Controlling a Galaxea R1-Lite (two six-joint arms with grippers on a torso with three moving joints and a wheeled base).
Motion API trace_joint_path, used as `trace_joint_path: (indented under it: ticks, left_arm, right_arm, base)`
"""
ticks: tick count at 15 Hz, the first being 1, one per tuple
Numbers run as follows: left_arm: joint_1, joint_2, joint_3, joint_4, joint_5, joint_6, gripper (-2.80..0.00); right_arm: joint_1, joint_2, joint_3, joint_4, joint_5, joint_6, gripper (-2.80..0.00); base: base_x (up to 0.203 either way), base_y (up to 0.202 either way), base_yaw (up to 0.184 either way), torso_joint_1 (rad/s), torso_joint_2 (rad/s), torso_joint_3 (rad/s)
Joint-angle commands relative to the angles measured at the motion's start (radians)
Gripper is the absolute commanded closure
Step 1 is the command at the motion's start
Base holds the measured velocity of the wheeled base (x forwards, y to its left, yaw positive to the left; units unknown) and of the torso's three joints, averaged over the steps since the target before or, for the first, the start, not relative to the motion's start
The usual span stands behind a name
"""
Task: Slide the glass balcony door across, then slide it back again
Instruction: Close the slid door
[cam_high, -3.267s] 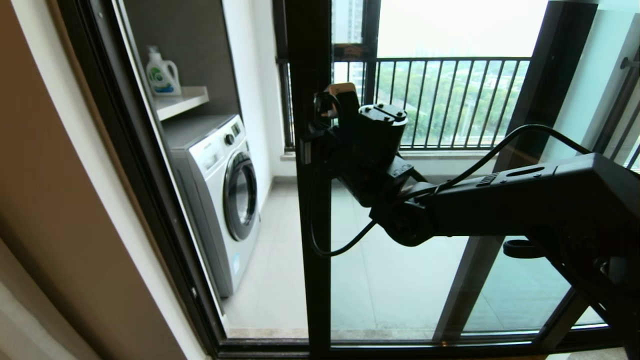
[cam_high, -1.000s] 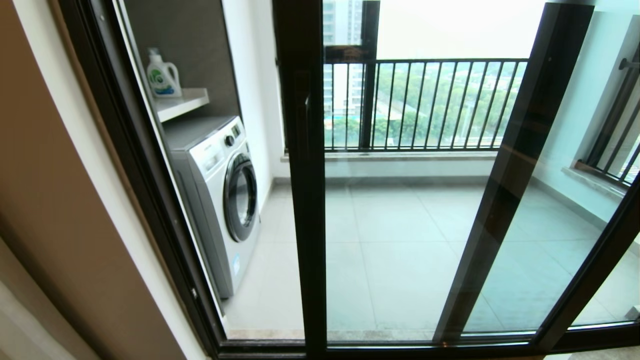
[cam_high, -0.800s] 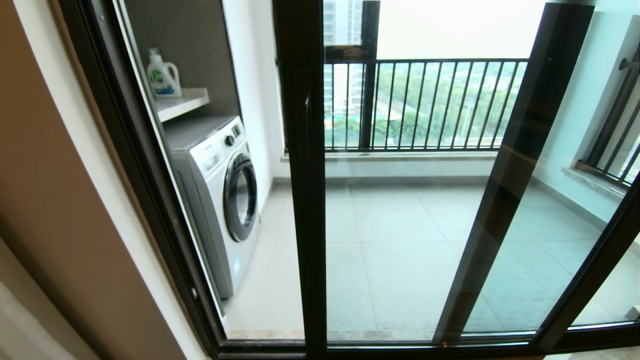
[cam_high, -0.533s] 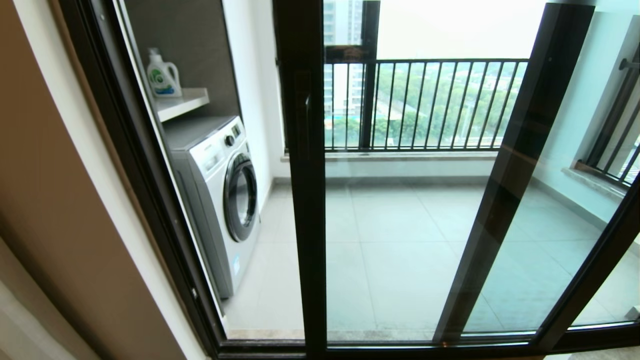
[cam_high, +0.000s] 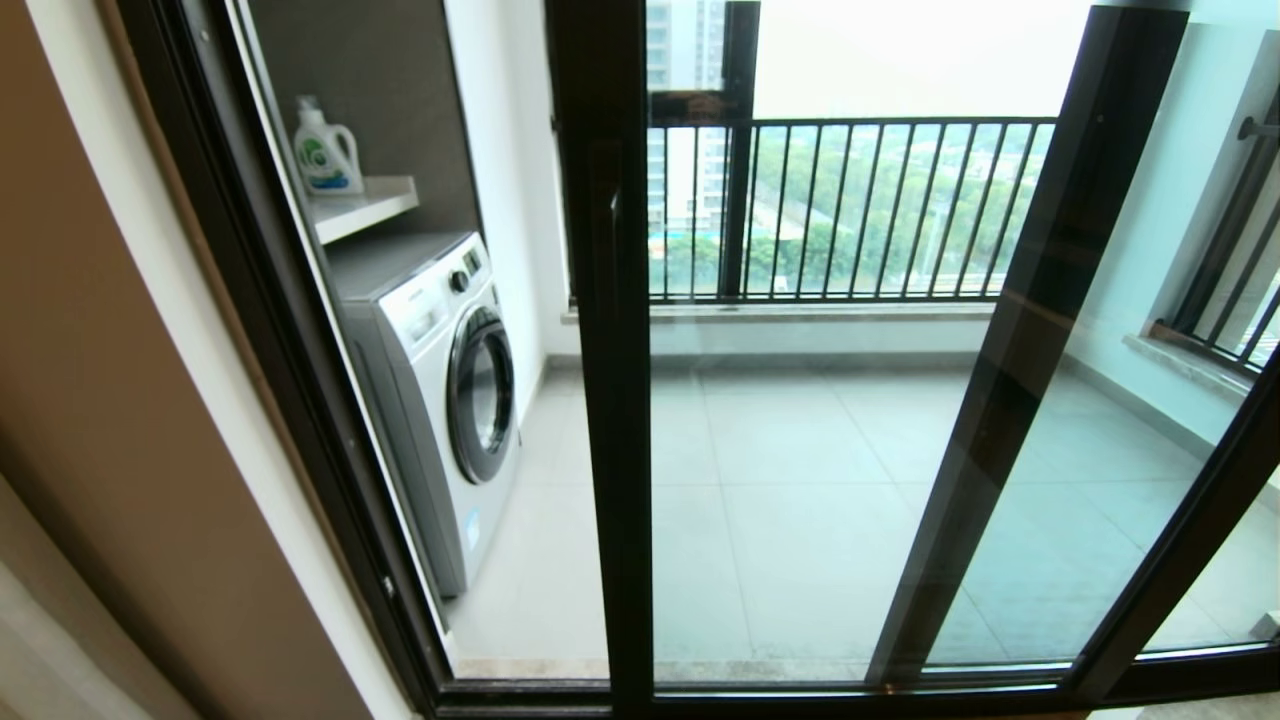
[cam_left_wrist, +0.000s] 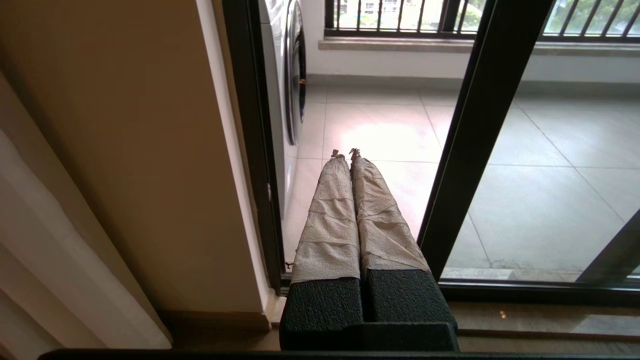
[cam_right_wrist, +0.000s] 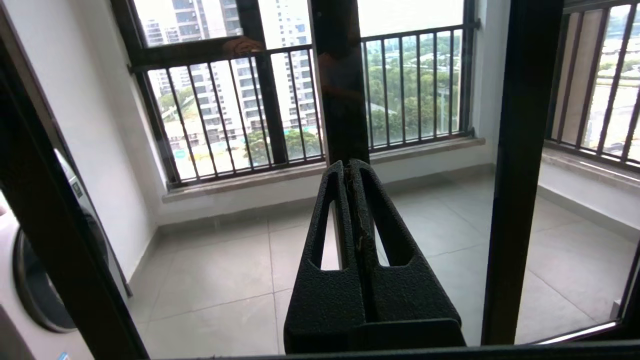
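The glass balcony door (cam_high: 800, 480) stands partly slid across, its dark leading upright (cam_high: 612, 420) mid-view with the small latch handle (cam_high: 612, 225) on it. An open gap lies between that upright and the outer frame (cam_high: 300, 380) on the left. Neither arm shows in the head view. My left gripper (cam_left_wrist: 345, 153), its fingers wrapped in beige tape, is shut on nothing, well above the floor track beside a door upright (cam_left_wrist: 475, 140). My right gripper (cam_right_wrist: 348, 165) is shut and empty, pointing at a dark door upright.
A white washing machine (cam_high: 440, 390) and a detergent bottle (cam_high: 325, 150) on a shelf stand left on the balcony. A railing (cam_high: 850, 200) runs along the back, and a barred window (cam_high: 1225, 290) is at right. A beige wall (cam_high: 100, 400) flanks the opening.
About three seconds ago my right arm reached to the door's upright at the latch; it has since drawn back out of the head view. Nothing in the head view has moved over the last second.
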Motion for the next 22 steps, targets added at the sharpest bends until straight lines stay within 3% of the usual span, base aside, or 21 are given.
trace_joint_path:
  ticks: [1,3,6,8,11,13,16,19,22]
  left_arm:
    - [0.001,0.000,0.000,0.000,0.000,-0.001,0.00]
    - [0.001,0.000,0.000,0.000,0.000,-0.001,0.00]
    - [0.001,0.001,0.000,0.000,0.000,-0.001,0.00]
    - [0.001,0.000,0.000,0.000,0.000,-0.001,0.00]
    - [0.001,0.001,0.000,0.000,0.000,-0.001,0.00]
    - [0.001,0.000,0.000,0.000,0.000,-0.001,0.00]
    - [0.001,0.001,0.000,0.000,0.000,-0.001,0.00]
    - [0.001,0.001,0.000,0.000,0.000,-0.001,0.00]
    - [0.001,0.000,0.000,0.000,0.000,-0.001,0.00]
  right_arm:
    - [0.001,0.006,-0.026,0.009,0.076,-0.024,0.00]
    - [0.008,0.005,-0.053,0.040,0.095,-0.029,0.00]
    - [0.163,-0.005,-0.178,0.206,0.021,-0.033,0.00]
    - [0.161,-0.061,-0.216,0.308,0.003,-0.043,0.00]
    - [0.130,-0.256,-0.109,0.395,0.045,-0.158,0.00]
    - [0.122,-0.279,-0.004,0.434,0.068,-0.151,0.00]
    - [0.120,-0.276,0.238,0.339,0.092,-0.138,0.00]
    - [0.120,-0.276,0.489,0.030,0.093,-0.211,0.00]
    - [0.120,-0.276,0.532,0.012,0.136,-0.211,0.00]
  base:
    - [0.000,0.000,0.000,0.000,0.00,0.000]
    - [0.000,0.000,0.000,0.000,0.00,0.000]
    - [0.000,0.000,0.000,0.000,0.00,0.000]
    - [0.000,0.000,0.000,0.000,0.00,0.000]
    - [0.000,0.000,0.000,0.000,0.00,0.000]
    - [0.000,0.000,0.000,0.000,0.00,0.000]
    - [0.000,0.000,0.000,0.000,0.00,0.000]
    - [0.000,0.000,0.000,0.000,0.00,0.000]
    - [0.000,0.000,0.000,0.000,0.00,0.000]
